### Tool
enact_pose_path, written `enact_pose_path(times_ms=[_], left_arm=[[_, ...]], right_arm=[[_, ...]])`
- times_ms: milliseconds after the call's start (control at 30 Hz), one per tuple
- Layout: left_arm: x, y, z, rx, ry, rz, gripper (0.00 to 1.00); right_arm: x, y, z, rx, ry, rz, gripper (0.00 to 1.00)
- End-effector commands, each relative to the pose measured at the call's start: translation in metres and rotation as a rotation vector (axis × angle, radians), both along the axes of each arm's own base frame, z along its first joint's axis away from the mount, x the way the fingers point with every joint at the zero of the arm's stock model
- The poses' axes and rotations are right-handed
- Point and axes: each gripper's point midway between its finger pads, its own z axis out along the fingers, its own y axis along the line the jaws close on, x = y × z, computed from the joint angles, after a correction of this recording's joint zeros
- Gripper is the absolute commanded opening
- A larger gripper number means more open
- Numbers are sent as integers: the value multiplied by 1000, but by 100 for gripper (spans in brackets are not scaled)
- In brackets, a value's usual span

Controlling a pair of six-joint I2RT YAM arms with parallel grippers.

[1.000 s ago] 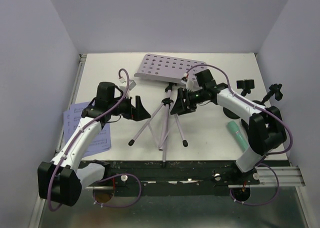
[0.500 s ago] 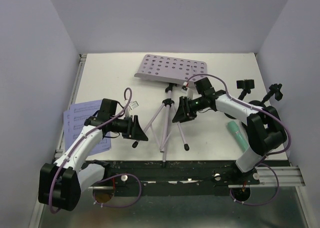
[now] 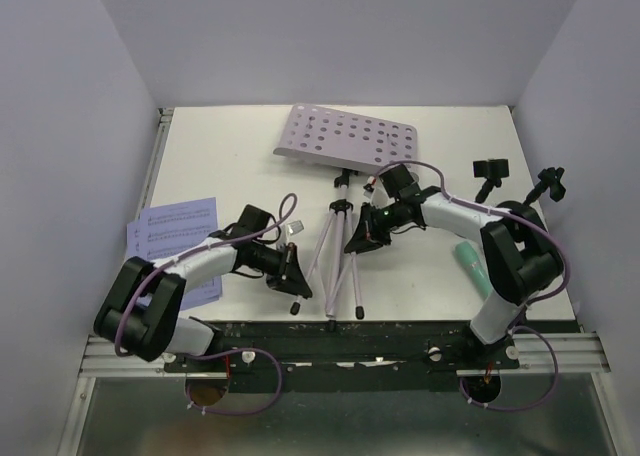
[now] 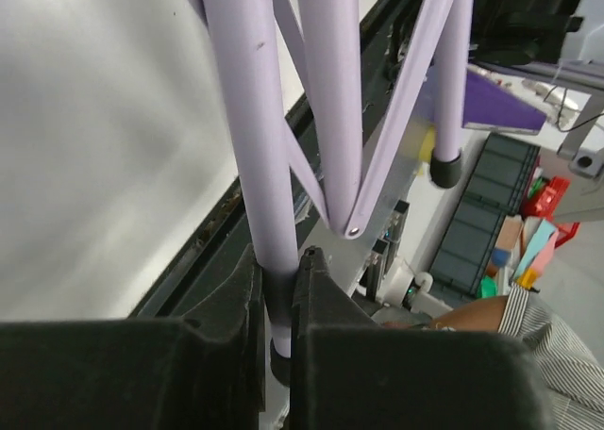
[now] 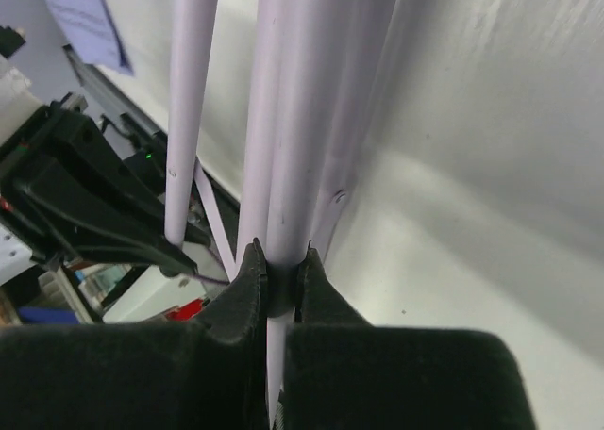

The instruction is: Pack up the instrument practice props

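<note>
I have both arms on the music rack (image 3: 348,136), which lies mid-table with its perforated desk tilted toward the back wall and its 3 legs drawn close together.

On the left wrist view, my left gripper (image 4: 280,265) is clamped on 1 lilac leg low down, just above its black foot. The other 2 legs rise right in front of the camera and block part of the view.

On the right wrist view, my right gripper (image 5: 281,260) is pinched tight on a leg as well, higher up the bundle, with a second leg just beside it.

From above, the 2 grippers face each other across the legs, so the tripod sits between them.

The sheet-music pages (image 3: 178,224) lie near the table's (image 3: 220,156) left edge, partly under my left arm. The mint-green microphone (image 3: 472,267) lies on the right, half hidden by my right arm. The 2 black mic holders (image 3: 490,170) (image 3: 549,183) stand behind that arm, well apart from the rack.
</note>
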Motion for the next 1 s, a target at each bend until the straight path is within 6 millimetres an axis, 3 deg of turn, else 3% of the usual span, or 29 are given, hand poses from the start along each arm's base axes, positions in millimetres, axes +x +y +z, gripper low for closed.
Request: enact_pose_path(times_ms=[0,100,167,267,400,433,467,500,667,800,967], left_arm=[[24,-55,25,-222,-383,-261,0],[24,-72,24,-235,-411,-325,2],[28,-74,26,-230,-431,-344,25],[31,-70,34,-215,-525,-384,50],[40,-62,46,-145,-606,-392,72],[42,-58,49,-123,-612,-391,79],[49,-54,52,-78,-616,-373,94],[53,-47,52,-43,-634,-377,99],[72,-12,71,37,-626,-309,99],[103,20,87,76,-593,-124,99],[130,46,103,101,-627,8,99]], right_arm=[[13,28,-12,-21,-170,112,0],[21,26,-19,-79,-178,106,0],[27,21,-20,-121,-212,116,0],[35,13,-12,-167,-295,146,1],[43,-1,5,-227,-405,162,55],[44,-4,9,-240,-425,163,64],[47,-5,14,-251,-450,164,71],[51,-6,18,-257,-468,162,75],[81,2,27,-299,-510,149,100],[100,0,15,-410,-463,78,100],[92,8,-3,-491,-430,76,99]])
